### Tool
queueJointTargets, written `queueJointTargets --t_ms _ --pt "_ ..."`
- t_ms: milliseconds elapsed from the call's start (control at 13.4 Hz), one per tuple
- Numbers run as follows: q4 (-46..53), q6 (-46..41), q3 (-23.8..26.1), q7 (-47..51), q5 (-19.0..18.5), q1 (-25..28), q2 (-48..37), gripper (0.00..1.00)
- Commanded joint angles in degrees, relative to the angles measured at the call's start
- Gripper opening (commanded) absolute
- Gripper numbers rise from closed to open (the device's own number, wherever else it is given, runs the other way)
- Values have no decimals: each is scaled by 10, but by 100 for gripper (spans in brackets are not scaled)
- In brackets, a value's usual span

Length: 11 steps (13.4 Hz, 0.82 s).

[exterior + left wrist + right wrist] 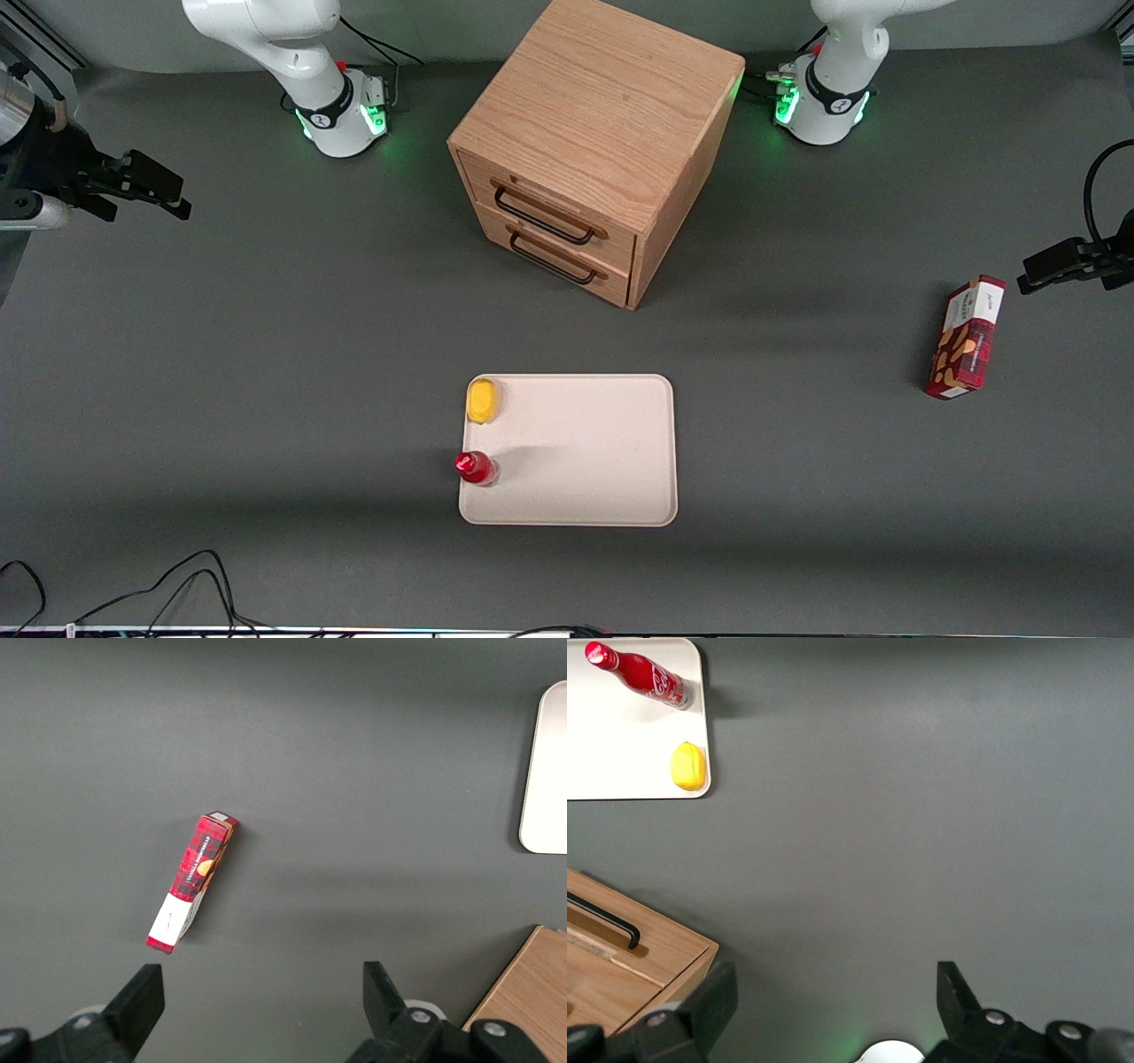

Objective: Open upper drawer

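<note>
Nothing is done yet: the upper drawer [542, 206] sits flush and closed in the cabinet [602, 115] at upper centre of the front view, while the gripper [155, 190], fingers apart, hangs at the upper left, well apart from its handle [542, 215].

Front view set high above the table [266, 354], angled down at the arms and cabinet [594, 142], right wrist view aimed straight down past the spread-fingered gripper [833, 1010], tray [620, 744] shared with front view, left wrist view likewise downward, red box [193, 881] shared
</note>
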Motion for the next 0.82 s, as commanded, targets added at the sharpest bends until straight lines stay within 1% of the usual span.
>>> queueJointTargets --t_ms 0,374,449,523,598,748 --pt "18 -22 -1 6 -4 1 8 100" --pt "44 -31 0 6 -5 3 13 100" --pt "54 -42 4 -6 -5 6 13 100" --pt "69 -45 9 -54 -5 9 14 100" --pt "80 -47 14 -98 6 9 14 100" --pt "81 -47 25 -120 44 10 14 100"
